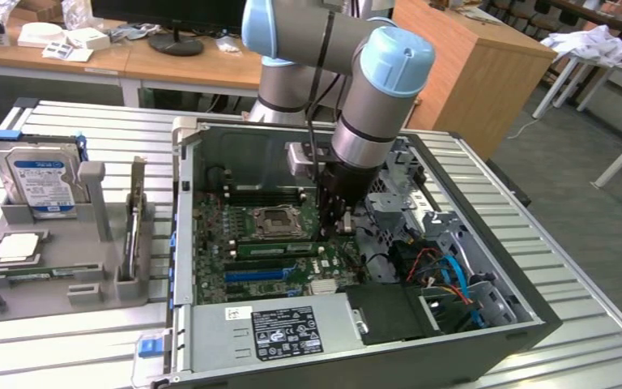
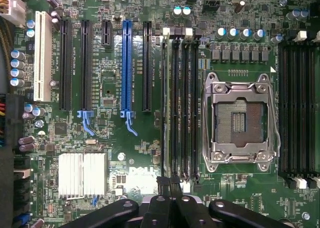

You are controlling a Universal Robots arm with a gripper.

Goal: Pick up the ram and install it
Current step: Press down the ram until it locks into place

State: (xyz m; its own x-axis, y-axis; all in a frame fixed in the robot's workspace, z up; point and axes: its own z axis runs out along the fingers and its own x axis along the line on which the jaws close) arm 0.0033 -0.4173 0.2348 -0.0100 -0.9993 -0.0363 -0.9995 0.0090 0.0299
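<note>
The gripper (image 2: 169,184) sits closest to the wrist camera. Its two black fingers are pressed together with nothing clamped between them.

The ram (image 1: 273,249) is a long, narrow green stick. It sits in the motherboard (image 1: 236,235) in a slot between the empty processor socket (image 1: 271,221) and the blue expansion slot (image 1: 255,275). The gripper stands over the end of the ram at the exterior view's right. Contact cannot be determined.

The wrist view shows the four memory slots (image 2: 180,108) end to end. The exterior view shows the surroundings.

- The open computer case (image 1: 505,324) holds the motherboard, a power supply (image 1: 279,328) at the near edge and cables (image 1: 452,275) at the right.
- The grey tray (image 1: 62,284) at the exterior view's left holds an upright hard drive (image 1: 39,182) and a flat silver processor chip (image 1: 17,247).
</note>
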